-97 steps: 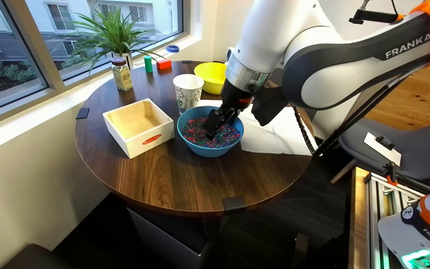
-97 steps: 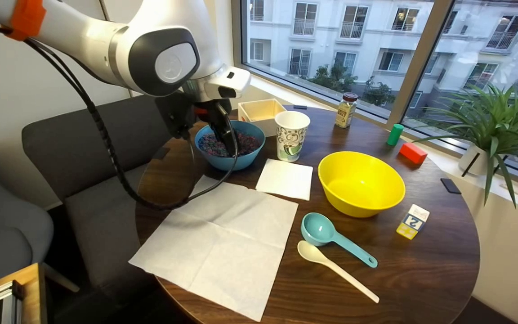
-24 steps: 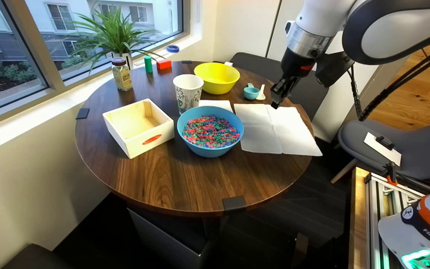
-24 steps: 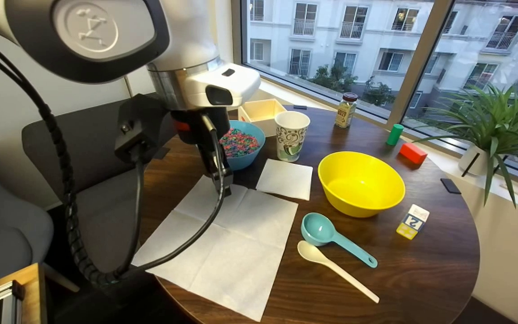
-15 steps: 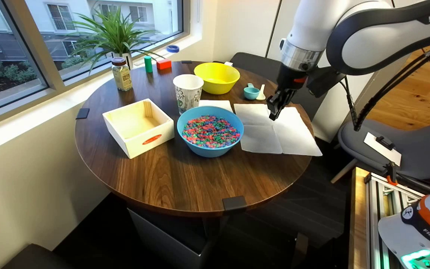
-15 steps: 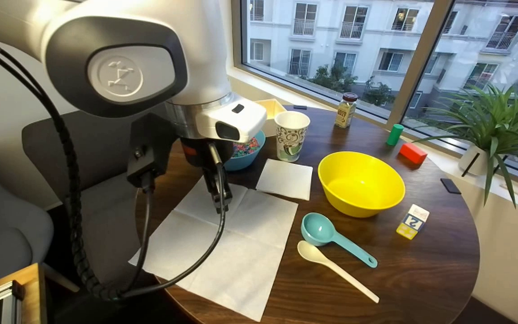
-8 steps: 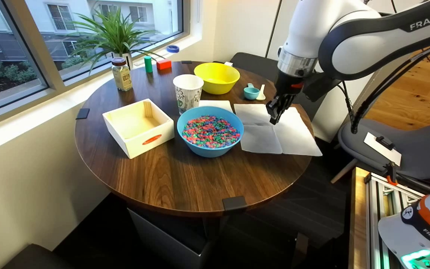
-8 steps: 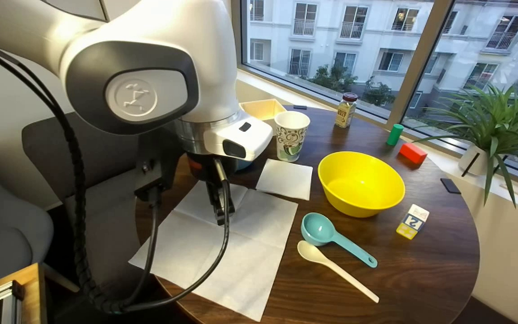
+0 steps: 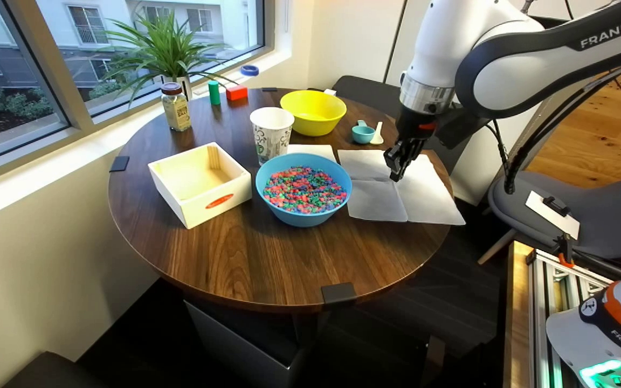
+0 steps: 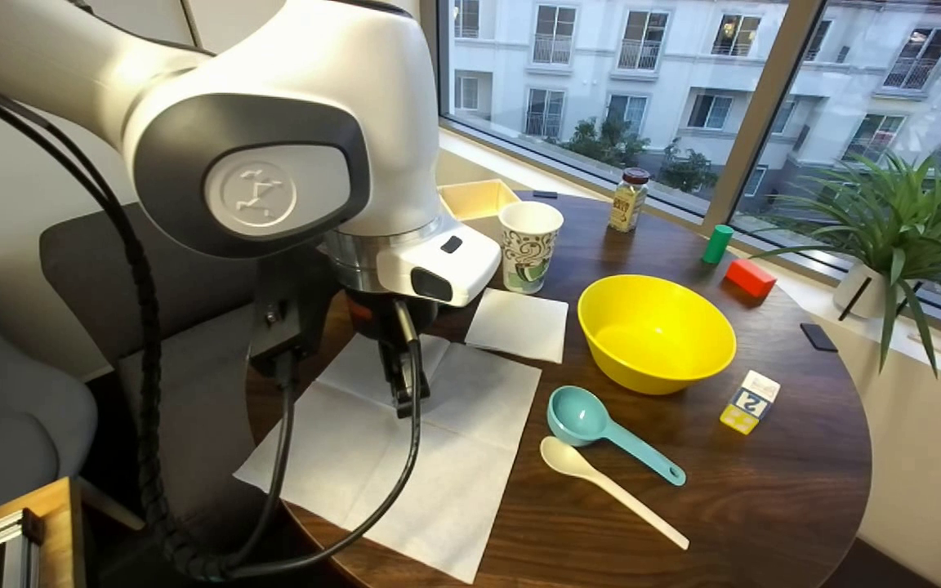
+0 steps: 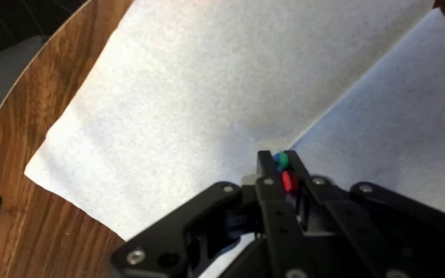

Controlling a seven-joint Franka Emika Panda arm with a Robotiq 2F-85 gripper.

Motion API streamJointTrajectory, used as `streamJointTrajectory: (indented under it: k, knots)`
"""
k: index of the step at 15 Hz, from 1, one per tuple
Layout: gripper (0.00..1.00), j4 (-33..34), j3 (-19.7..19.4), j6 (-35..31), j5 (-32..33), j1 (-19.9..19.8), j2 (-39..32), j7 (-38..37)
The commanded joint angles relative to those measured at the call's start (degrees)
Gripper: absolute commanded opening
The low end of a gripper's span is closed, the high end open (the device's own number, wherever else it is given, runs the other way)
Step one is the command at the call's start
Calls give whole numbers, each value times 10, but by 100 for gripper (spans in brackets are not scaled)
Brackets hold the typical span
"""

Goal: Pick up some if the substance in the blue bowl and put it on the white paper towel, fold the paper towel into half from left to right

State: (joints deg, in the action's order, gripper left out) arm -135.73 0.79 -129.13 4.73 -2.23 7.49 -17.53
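Observation:
Multicoloured substance (image 9: 305, 188) fills the blue bowl (image 9: 304, 219) on the round table; in an exterior view the arm hides that bowl. Beside it the white paper towel (image 9: 432, 196) lies flat with creases, one edge past the table's rim. My gripper (image 9: 395, 177) points down over the towel's middle, also in an exterior view (image 10: 408, 406). From the wrist view, the gripper (image 11: 277, 155) holds a few bits of substance: a red bit (image 11: 287, 181), a green bit (image 11: 283, 159) and some blue. Whether the fingertips touch the towel I cannot tell.
A smaller folded white sheet (image 10: 518, 325) lies by the paper cup (image 10: 529, 245). Around them are the yellow bowl (image 10: 657, 363), a teal scoop (image 10: 634, 449), a cream spoon (image 10: 613, 494) and the wooden box (image 9: 216, 207). The arm's black cable (image 10: 410, 457) loops over the towel.
Earlier my gripper was down in the blue bowl; it has since moved across to the towel. Over the last second it sank lower above the towel, slowing to a stop, with its jaws starting to open.

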Motion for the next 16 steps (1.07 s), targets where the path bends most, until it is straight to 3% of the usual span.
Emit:
streamJointTrajectory:
  k: [1, 8, 10, 16]
  knots:
    - [43, -5, -4, -14, -5, 0, -3, 8]
    - [95, 0, -4, -5, -15, 4, 6, 18]
    - [100, 5, 0, 3, -10, 7, 9, 24]
    - [100, 3, 23, 51, -3, 31, 33, 52]
